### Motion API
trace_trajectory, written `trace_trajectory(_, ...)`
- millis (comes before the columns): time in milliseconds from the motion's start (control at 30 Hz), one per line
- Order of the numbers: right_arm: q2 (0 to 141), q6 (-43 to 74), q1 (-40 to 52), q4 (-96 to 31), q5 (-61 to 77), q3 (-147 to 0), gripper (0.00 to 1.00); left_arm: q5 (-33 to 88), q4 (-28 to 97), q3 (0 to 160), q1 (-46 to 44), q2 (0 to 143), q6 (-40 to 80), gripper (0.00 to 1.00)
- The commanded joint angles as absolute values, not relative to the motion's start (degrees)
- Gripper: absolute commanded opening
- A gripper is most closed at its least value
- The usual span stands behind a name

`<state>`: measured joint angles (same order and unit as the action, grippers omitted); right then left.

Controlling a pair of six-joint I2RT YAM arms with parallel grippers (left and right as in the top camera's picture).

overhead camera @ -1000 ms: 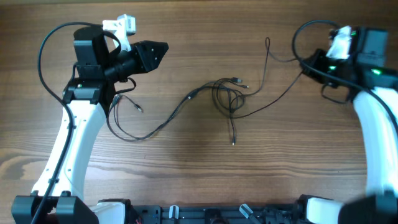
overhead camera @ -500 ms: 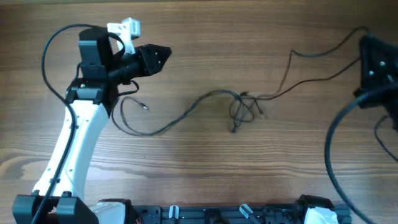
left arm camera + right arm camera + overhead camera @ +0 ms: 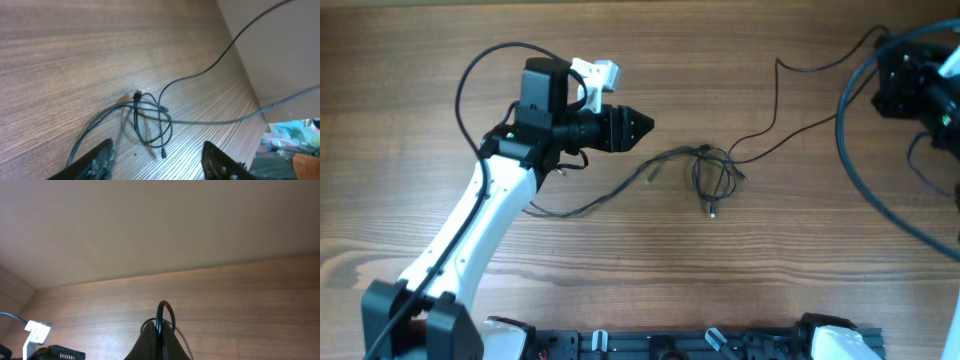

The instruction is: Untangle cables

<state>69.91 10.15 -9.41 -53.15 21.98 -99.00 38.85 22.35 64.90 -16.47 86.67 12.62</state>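
Centrally on the wooden table (image 3: 650, 280), the cables (image 3: 712, 172) are seen bunched in a small knot, with one strand trailed to the left and another led up toward the right. The left hand (image 3: 638, 127) is held open and empty, pointed at the knot. The right hand (image 3: 159, 326) is closed on a loop of the cables.

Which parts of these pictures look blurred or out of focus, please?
Overhead: the right arm looks smeared, the cables crisp. Left wrist: the near fingers are soft, the knot sharper. Right wrist: the shut fingers are a dark silhouette below a pale wall.
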Motion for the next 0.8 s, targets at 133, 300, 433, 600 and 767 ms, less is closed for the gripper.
trace_trajectory(133,75.37,11.81,-9.19,-52.53,16.19,-99.42,0.04,39.16,23.00,65.69,-17.10,94.32,10.63,0.33)
trace_trajectory(300,77.06,12.27,-9.17,-50.81,14.76,-99.42,0.05,42.57,22.94,65.69,-19.90,98.70,7.64,0.38)
trace_trajectory(433,77.69,12.71,-9.19,-50.09,14.55,-99.42,0.05,41.78,22.06,65.69,-22.02,100.79,7.20,0.49)
trace_trajectory(600,78.43,12.49,-9.17,-50.37,14.57,-99.26,0.05,31.73,21.50,65.69,-23.81,103.90,4.36,0.51)
trace_trajectory(767,78.54,12.03,-9.19,-50.48,14.57,-99.26,0.05,25.96,20.88,65.69,-23.83,106.80,0.86,0.50)
